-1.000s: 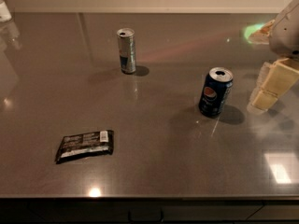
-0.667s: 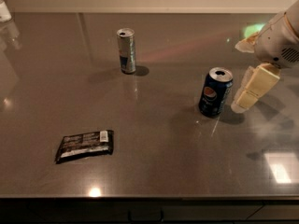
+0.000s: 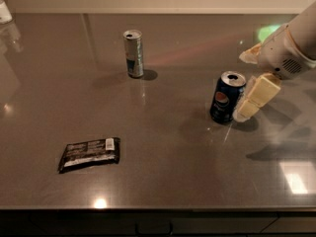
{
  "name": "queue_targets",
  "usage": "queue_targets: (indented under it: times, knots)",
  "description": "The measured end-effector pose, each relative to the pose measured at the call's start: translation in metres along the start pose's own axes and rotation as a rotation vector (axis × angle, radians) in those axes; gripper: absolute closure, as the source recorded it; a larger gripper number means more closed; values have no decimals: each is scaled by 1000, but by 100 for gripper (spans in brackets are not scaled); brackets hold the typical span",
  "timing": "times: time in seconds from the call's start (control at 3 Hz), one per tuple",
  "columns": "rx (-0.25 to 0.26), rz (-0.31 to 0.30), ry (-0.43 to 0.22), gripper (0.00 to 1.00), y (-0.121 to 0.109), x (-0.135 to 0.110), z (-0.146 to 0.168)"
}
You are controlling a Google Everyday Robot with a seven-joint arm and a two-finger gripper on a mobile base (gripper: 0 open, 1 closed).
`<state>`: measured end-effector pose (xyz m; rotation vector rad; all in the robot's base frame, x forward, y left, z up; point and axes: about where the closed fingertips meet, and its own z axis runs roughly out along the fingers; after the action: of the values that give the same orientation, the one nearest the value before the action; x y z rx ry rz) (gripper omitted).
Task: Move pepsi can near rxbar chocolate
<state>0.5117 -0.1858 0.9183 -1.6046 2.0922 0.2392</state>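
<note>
The pepsi can (image 3: 226,97), dark blue with a silver top, stands upright on the grey table (image 3: 173,147) at the right. The rxbar chocolate (image 3: 90,153), a flat black wrapper with white text, lies near the front left, far from the can. My gripper (image 3: 244,85) reaches in from the right edge and is open. One cream finger (image 3: 256,97) is right beside the can's right side; the other finger (image 3: 250,54) is behind it, farther back. The gripper holds nothing.
A taller slim silver-blue can (image 3: 133,53) stands upright at the back centre. A white object (image 3: 4,11) sits at the far left back corner. The table's front edge runs along the bottom of the view.
My gripper has moved left and down toward the pepsi can, and its near finger now sits close beside the can. The cans and the bar have not moved.
</note>
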Motion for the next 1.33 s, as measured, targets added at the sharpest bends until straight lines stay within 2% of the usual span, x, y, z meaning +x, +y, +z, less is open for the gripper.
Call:
queue_targets:
  times: [0.67, 1.0, 1.33]
  knots:
    - [-52, 20, -41, 0, -3, -8, 37]
    - [-60, 20, -67, 17, 1, -13, 37]
    - [-54, 5, -85, 41, 5, -18, 28]
